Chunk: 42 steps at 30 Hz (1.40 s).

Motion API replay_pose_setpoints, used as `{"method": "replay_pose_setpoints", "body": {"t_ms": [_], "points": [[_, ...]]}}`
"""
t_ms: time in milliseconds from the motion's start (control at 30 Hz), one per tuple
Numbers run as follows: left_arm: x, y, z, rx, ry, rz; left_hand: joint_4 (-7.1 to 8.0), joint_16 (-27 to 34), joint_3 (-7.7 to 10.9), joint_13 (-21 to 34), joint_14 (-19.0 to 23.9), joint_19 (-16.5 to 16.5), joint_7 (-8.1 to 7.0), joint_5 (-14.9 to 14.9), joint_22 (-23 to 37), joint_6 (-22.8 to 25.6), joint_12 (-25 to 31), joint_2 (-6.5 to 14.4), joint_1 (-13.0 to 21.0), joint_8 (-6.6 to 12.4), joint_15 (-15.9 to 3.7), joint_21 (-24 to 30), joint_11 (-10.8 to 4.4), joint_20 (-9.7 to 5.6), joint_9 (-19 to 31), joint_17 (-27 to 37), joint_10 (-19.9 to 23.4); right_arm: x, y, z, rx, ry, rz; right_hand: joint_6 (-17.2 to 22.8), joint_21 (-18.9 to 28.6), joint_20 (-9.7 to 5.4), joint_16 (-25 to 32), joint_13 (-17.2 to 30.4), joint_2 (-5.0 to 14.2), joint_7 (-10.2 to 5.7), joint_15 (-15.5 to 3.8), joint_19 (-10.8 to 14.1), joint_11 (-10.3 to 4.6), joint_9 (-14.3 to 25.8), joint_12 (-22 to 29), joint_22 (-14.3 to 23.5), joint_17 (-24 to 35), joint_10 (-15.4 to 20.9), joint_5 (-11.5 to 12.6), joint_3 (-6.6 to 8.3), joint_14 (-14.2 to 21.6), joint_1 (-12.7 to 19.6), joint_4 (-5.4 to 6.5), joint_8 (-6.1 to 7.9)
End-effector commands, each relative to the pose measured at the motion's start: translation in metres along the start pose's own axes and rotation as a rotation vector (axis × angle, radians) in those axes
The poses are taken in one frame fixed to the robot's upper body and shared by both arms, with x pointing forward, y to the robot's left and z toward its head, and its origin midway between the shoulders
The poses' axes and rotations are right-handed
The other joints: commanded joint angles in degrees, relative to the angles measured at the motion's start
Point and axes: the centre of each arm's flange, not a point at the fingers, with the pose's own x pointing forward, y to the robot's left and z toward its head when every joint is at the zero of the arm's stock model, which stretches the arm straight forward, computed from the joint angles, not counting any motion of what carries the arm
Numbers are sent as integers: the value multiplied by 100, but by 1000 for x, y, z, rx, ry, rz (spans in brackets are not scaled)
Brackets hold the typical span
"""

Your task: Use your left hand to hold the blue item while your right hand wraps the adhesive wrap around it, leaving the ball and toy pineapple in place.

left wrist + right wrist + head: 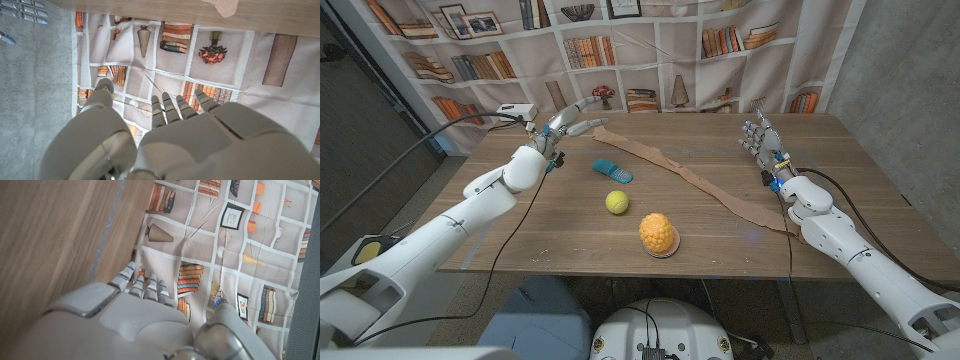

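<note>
A wooden surface (720,240) stands before a backdrop (660,50) printed with bookshelves, with grey walls at both sides. No writing can be read. The blue item (612,170), small and oblong, lies flat just beyond the ball (616,202), inward of the left hand's (563,125) spread, empty fingers. The tan wrap (690,178) trails from those fingers past the right hand (760,140), whose fingers are spread, holding nothing. The pineapple (659,234) stands near the ball.
</note>
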Motion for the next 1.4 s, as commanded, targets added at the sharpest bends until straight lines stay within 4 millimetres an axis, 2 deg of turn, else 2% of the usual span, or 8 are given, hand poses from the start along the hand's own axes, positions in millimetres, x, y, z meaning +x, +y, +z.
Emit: {"method": "replay_pose_setpoints", "body": {"t_ms": [33,133,533,767,1133,1400], "points": [[5,7,4,102,-17,-41,49,-10,14,21,-19,-8,-4,0,6,58,30,-1,79,34,-11,4,-21,15,25,26,60,-1,2,1,7,-18,3,14,27,-11,3,18,-11,-13,-4,-29,38,24,-20,22,4,13,-7,22,-65,50,-31,23],[6,9,5,116,-24,-57,52,-13,17,28,-19,-10,-50,1,6,133,36,3,103,52,-13,3,-20,28,30,26,81,-1,2,1,0,-24,3,19,28,-9,3,18,-10,-14,-4,-29,29,24,-20,22,4,13,-8,22,-65,50,-33,24],[7,9,9,204,-33,-107,47,-17,32,39,-14,-10,-17,5,5,132,43,16,168,27,-31,4,-40,37,35,25,114,-1,0,4,-3,-33,-5,21,30,-11,4,18,-3,-21,-18,-28,35,24,-23,22,3,9,-9,21,-68,57,-46,23],[11,7,21,383,-43,-153,41,12,43,52,74,-28,-26,8,5,127,66,13,228,2,-57,-2,-65,49,39,24,188,1,-4,8,-14,-43,5,22,31,-12,4,18,-2,-17,-13,-28,41,24,-23,22,3,13,-10,20,-68,60,-53,23],[12,5,27,457,-52,-167,42,3,43,63,77,-38,-45,8,4,45,59,1,269,-52,-64,-5,-79,51,40,24,190,1,-8,7,-10,-47,-8,41,20,-6,-4,19,14,-21,-23,-65,37,24,-24,22,0,14,-11,27,-89,78,-69,28],[15,11,32,560,-57,-184,44,-7,46,72,72,-1,-54,9,3,69,59,-1,307,-58,-112,10,-84,-34,41,23,204,0,-11,7,-12,-47,-7,91,21,-5,-4,19,27,-42,-27,-70,29,24,-24,22,-1,13,-11,32,-92,91,-81,45]]}}
